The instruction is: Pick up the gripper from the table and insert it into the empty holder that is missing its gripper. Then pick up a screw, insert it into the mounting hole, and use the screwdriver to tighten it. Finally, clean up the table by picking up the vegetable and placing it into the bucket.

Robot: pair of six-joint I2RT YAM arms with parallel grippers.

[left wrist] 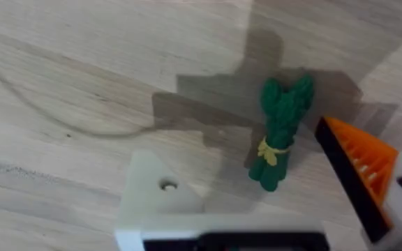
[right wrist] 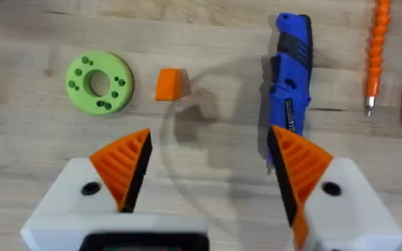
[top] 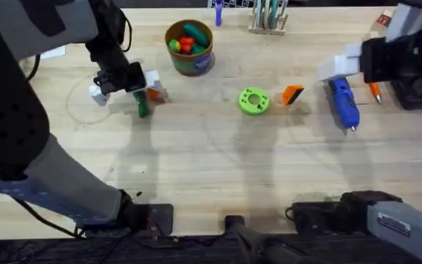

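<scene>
— Orange is what I look for first. The piece (top: 292,94), that small loose orange wedge, lies on the table between the green ring (top: 254,101) and the screwdriver (top: 343,103). I judge it is the first thing to pick.

— Which arm is nearer to it?

— My right gripper (right wrist: 211,171). In its wrist view the wedge (right wrist: 169,84) sits ahead of the fingers, a little toward the ring (right wrist: 99,81), with bare wood between. The fingers are spread wide and hold nothing.

— And the long axis?

— The wedge is too short for me to tell. The screwdriver (right wrist: 291,73) is clearer: it lies lengthwise along the reach of the right arm, close beside one orange pad (right wrist: 300,162).

— Where does the wedge go?

— Into the holder (left wrist: 160,188), the white finger of my left gripper (top: 127,82) that has a dark hole and no orange tip. It hangs over the left part of the table, well apart from the wedge. Its fingers are apart, nothing is between them, and the vegetable (left wrist: 279,132) lies on the wood just under them, its tip pointing away from the wrist.

— Now count for me.

— One wedge, one screwdriver, one green ring, one vegetable, one bucket (top: 190,48) at the far side with toy food inside, one slim orange tool (right wrist: 375,52). A screw I cannot find.
</scene>
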